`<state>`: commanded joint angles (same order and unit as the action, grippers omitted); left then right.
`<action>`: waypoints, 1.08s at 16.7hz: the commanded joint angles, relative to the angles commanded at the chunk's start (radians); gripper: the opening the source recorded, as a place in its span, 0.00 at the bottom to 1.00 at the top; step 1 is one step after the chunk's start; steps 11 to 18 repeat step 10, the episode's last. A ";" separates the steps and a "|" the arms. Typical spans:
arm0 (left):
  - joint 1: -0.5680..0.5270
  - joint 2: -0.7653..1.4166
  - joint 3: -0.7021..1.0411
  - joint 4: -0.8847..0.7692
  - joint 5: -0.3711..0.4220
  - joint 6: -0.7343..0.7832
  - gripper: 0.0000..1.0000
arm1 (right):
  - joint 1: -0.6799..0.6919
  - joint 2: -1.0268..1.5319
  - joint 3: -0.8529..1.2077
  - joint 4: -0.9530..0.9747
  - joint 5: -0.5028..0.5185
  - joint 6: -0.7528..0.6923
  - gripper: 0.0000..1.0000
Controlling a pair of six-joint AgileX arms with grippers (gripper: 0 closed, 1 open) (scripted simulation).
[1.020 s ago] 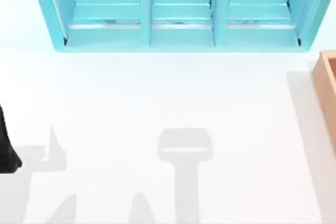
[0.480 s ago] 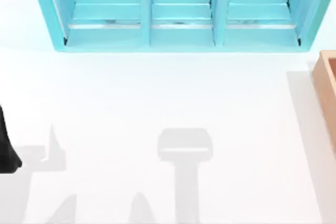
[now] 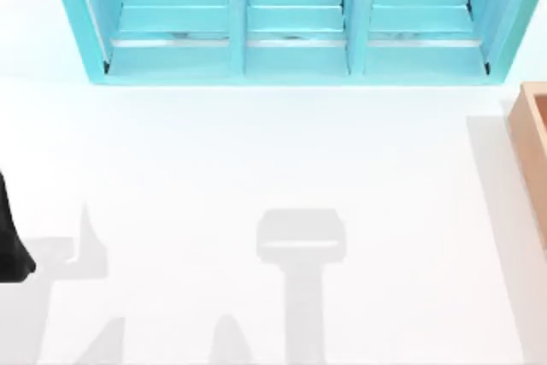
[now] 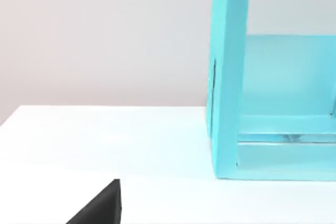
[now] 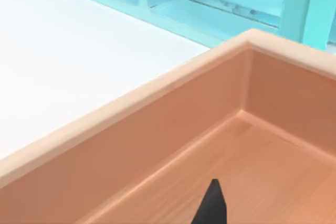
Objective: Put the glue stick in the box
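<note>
The glue stick is out of view. The light brown box [image 3: 532, 156] stands at the table's right edge, partly cut off in the top view. In the right wrist view its thick wall [image 5: 147, 124] and wooden floor lie close below, and a dark part of my right gripper [image 5: 211, 208] hangs over the inside of the box. Nothing lies on the stretch of box floor that shows. My left gripper [image 4: 100, 208] shows as a dark wedge low over the white table. That arm's black body [image 3: 8, 241] sits at the table's left edge.
A big cyan shelf unit [image 3: 291, 23] with three compartments spans the back of the table. Its side wall [image 4: 230, 77] rises ahead in the left wrist view. Its front edge [image 5: 173, 14] runs just behind the box. Grey shadows cross the white tabletop [image 3: 256, 151].
</note>
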<state>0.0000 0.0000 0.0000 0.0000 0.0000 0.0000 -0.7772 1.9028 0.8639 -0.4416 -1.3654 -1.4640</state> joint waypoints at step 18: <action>0.000 0.000 0.000 0.000 0.000 0.000 1.00 | 0.000 0.000 0.000 0.000 0.000 0.000 1.00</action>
